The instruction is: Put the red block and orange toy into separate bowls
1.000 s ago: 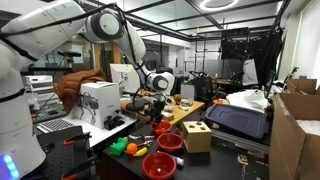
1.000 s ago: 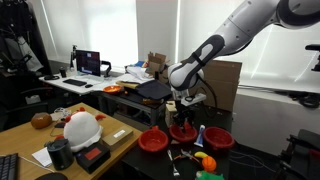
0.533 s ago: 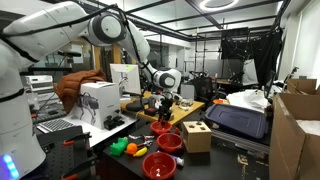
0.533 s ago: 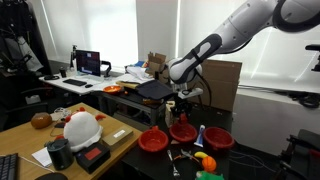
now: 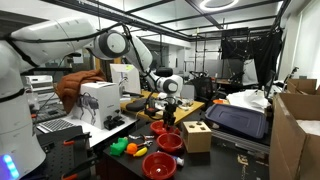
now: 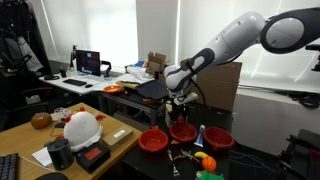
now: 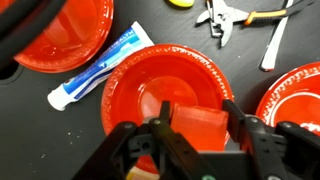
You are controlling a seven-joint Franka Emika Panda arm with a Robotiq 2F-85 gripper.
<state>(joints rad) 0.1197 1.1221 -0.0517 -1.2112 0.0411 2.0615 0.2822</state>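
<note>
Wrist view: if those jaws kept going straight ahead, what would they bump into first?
The gripper points down into the middle red bowl. The red block held between its jaws would probably touch the bowl's floor first, though its height above the bowl is unclear.

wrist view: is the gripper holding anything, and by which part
The gripper grips the small red rectangular block by its two opposite sides, above a round glossy red plastic bowl.

Bright ceiling lamp, backlit windows; glare on bowl, low resolution.
</note>
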